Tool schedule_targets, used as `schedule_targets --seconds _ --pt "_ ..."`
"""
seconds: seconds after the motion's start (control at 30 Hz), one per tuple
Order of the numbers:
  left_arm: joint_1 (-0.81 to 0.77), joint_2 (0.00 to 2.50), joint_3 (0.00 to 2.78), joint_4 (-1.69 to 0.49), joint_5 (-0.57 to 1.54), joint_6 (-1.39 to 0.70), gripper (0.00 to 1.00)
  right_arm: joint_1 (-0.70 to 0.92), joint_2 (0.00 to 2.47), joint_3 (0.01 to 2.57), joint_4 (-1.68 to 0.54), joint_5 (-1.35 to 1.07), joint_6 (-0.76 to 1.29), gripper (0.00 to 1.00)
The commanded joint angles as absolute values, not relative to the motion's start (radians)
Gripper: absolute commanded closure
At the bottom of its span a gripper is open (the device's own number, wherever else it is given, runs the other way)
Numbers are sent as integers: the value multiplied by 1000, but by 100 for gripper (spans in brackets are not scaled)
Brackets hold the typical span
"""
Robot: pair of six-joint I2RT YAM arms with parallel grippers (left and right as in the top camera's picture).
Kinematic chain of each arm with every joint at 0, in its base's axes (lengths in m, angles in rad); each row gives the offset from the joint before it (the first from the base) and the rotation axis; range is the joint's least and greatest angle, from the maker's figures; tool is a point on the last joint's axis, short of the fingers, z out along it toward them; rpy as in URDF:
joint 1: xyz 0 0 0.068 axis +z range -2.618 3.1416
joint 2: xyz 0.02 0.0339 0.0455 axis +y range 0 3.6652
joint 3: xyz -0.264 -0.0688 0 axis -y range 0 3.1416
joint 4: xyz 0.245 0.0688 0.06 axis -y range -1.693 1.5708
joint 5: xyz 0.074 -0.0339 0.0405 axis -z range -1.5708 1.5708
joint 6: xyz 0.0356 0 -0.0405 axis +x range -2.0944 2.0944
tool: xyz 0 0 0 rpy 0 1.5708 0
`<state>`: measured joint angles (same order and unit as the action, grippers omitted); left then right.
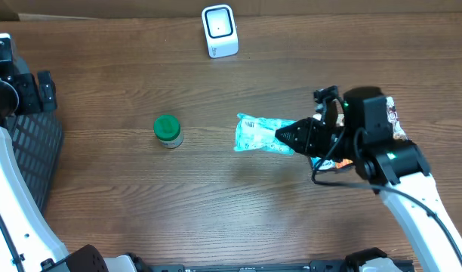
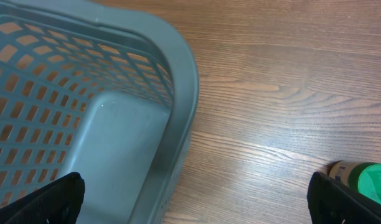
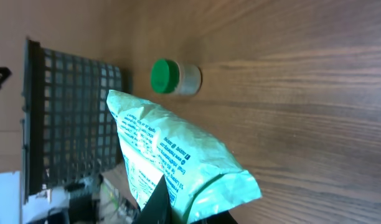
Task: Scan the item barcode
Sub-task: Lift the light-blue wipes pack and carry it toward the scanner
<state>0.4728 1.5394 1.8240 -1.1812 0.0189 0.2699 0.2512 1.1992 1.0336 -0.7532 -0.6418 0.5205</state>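
Over table (image 1: 216,211), teal packet (image 1: 257,134) (blue print illegible)

No text can be read in any view.
The pale green packet (image 3: 172,155) carries rows of small blue print, too blurred to make out; the white scanner (image 1: 219,30) and the green-capped jar (image 1: 168,131) show no legible marks.

Left end effector (image 2: 193,202) agape, right one (image 1: 282,137) pinching packet (image 1: 254,134)

Brown wood-grain table (image 1: 125,204) fills view; soft glare on surface; lighter tan band (image 1: 103,6) beyond far edge.
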Motion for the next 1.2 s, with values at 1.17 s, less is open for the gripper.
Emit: schedule_targets --seconds 1.17 --pt "471 1545 1828 -1177 19 292 0 361 1671 2019 -1275 -75 253 96"
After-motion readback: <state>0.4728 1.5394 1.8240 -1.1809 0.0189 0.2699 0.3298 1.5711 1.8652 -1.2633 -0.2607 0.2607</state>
